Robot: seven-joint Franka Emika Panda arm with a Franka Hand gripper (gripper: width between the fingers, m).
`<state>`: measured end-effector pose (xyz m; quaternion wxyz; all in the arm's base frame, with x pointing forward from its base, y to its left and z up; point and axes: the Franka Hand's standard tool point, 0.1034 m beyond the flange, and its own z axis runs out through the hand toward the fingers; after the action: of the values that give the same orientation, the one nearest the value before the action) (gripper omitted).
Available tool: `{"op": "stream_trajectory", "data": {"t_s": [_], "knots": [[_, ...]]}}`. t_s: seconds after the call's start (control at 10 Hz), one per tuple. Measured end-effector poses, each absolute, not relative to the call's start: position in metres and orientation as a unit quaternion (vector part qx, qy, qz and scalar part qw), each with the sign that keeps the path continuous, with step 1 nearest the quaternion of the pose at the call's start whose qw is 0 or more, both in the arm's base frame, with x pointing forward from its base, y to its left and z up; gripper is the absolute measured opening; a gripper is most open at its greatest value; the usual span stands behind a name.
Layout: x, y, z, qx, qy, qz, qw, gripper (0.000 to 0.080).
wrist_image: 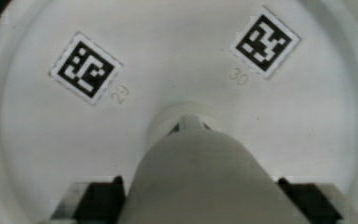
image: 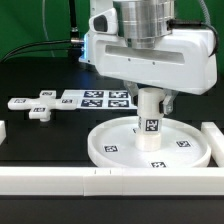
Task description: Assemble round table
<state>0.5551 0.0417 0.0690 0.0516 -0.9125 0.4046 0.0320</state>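
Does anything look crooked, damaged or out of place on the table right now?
Nothing stands out. The post stands upright at the middle of the disc, clamped by the gripper, and the disc lies flat with no visible damage.

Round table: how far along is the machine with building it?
Done: the disc lies flat with the post standing upright on its middle. In hand: the pincer grips the post's top; whether the post is fully fastened cannot be told. Left: probably a small white piece, lying loose at the exterior view's left, apart from the disc.
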Motion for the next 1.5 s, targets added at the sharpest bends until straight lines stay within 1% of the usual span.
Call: {"op": "stream_trajectory", "data": {"t_s": [0.1, 0.4, 0.5, 0.6, 0.7, 0.8, 1.2, 1.3, 1.4, 1.5], "knots": [[0.5556, 0.0431, 0.069, -0.891, 0.45, 0.034, 0.05, 0.0411], [0.5562, 0.0436, 0.0687, -0.863, 0.499, 0.041, 0.057, 0.0411], [0.5561, 0.0441, 0.0687, -0.867, 0.493, 0.04, 0.057, 0.0581], [0.5559, 0.0441, 0.0687, -0.874, 0.481, 0.04, 0.056, 0.0581], [0.5565, 0.0448, 0.0698, -0.889, 0.452, 0.039, 0.056, 0.0628], [0.5571, 0.0451, 0.0711, -0.893, 0.444, 0.037, 0.057, 0.0646], [0.5579, 0.0452, 0.0711, -0.954, 0.294, 0.027, 0.062, 0.0649], [0.558, 0.0449, 0.0712, -0.965, 0.253, 0.024, 0.06, 0.0649], [0.5589, 0.0443, 0.072, -0.984, 0.172, 0.017, 0.049, 0.0649], [0.5596, 0.0436, 0.0724, -0.993, 0.112, 0.014, 0.046, 0.0649]]}}
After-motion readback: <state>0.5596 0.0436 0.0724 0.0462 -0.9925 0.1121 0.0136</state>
